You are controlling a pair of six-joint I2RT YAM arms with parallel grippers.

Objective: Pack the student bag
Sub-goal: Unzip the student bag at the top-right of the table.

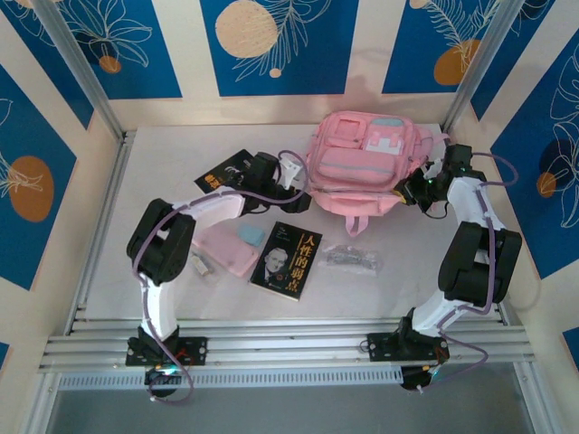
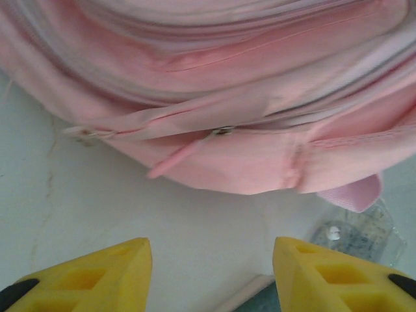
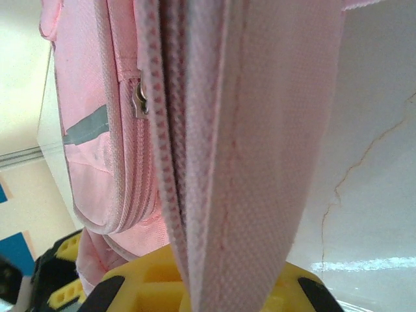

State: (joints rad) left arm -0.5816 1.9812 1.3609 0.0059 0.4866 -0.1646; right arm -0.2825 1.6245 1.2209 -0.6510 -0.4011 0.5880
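Lying upper middle in the overhead view, the student bag [image 1: 362, 163] rests on a white, faintly veined table [image 1: 380, 294] ringed by blue-and-cream leaf-print walls [image 1: 280, 54]. The left gripper [image 2: 209, 253] gapes empty just short of it, and the right gripper [image 3: 195, 286] pinches its pink edge.

Bright, even light from overhead; only soft, faint shadows fall on the pale desk [image 1: 403, 289]. The left wrist view is hazy, the pink student bag [image 2: 214, 78] smeared by blur. The right wrist view shows crisp fabric weave, with a white glare streak on the desk at lower right.
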